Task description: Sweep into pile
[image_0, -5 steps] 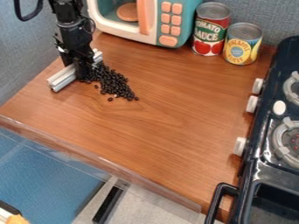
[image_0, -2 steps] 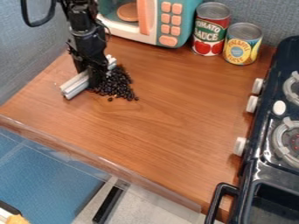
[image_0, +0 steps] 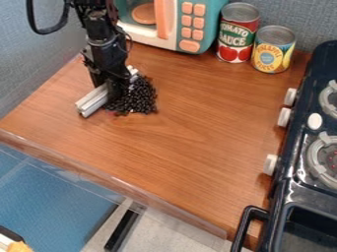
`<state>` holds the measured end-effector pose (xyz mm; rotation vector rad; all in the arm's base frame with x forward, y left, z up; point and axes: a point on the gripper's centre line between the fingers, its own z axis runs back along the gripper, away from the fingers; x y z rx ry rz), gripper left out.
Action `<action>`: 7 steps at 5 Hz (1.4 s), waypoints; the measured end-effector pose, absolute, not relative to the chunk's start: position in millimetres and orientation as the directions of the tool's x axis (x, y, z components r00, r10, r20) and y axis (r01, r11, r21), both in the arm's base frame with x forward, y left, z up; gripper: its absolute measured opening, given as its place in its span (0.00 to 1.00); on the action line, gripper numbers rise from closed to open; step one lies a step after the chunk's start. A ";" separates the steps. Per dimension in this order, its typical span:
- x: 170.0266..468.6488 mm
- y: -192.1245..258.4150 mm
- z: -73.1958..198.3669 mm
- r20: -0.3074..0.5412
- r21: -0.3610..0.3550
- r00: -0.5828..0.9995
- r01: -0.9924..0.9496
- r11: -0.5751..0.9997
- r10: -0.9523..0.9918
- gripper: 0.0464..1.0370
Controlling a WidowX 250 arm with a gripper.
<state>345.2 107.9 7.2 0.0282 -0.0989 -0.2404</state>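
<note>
Landmark for all positions: the bean pile (image_0: 139,99). Directions as seen in the view.

Nearest, well below and right of the pile: a black handle (image_0: 245,227) on the front of the toy stove (image_0: 289,196). Clear edge strip (image_0: 121,185) crosses below the pile along the near side of the wooden worktop (image_0: 184,140). Stove extends up the far right of the pile; pale knobs on the side facing the pile, gray burner rings on top.

Pile: small dark beans, bunched on the worktop. Silvery bar (image_0: 94,100) lies at a slant along the pile's left side, near end projecting down-left of it. End effector (image_0: 117,95), at the pile's left edge, pointing down, is clamped on the bar. Black arm (image_0: 105,42) rises up-left from the pile.

Farther, up-right of the pile: red can, then yellow-and-blue can (image_0: 273,51), both upright. Beyond the pile: toy microwave (image_0: 201,7), teal and white, orange buttons.
</note>
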 end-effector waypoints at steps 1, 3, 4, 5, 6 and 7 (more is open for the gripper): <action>342.3 98.2 6.7 0.103 0.027 0.970 0.220 0.975 -0.221 0.37; 339.9 82.9 6.2 0.120 0.001 0.975 0.189 0.982 -0.188 0.37; 340.5 79.7 6.3 0.128 -0.013 0.978 0.168 0.986 -0.165 0.37; 338.8 68.4 5.7 0.127 -0.034 0.979 0.164 0.986 -0.158 0.37; 335.2 55.0 5.4 0.123 -0.057 0.979 0.171 0.984 -0.163 0.37; 332.2 52.1 5.4 0.120 -0.068 0.981 0.162 0.984 -0.153 0.37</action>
